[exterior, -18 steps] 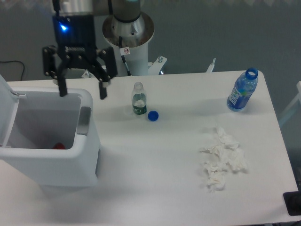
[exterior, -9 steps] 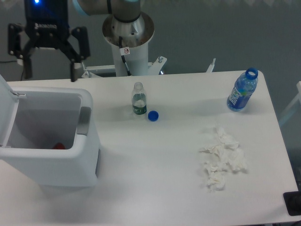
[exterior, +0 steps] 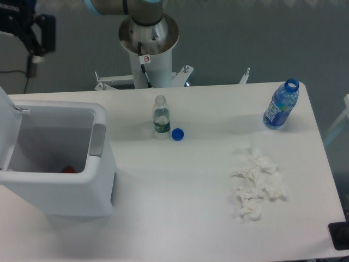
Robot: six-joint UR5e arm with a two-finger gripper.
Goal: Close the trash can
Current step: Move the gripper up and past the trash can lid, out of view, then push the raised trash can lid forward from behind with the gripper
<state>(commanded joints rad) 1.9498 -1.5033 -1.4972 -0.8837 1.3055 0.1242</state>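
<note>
Altogether: one trash can [exterior: 65,183], two bottles [exterior: 161,115].

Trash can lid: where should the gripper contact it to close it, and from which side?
Probably the lid's free top edge, approached from the far left, outside the trash can. The lid stands open, swung up along the bin's left side, so pushing its outer face rightward should tip it over the opening toward the grey latch tab. The gripper sits up at the frame's top-left corner, mostly cut off.
</note>
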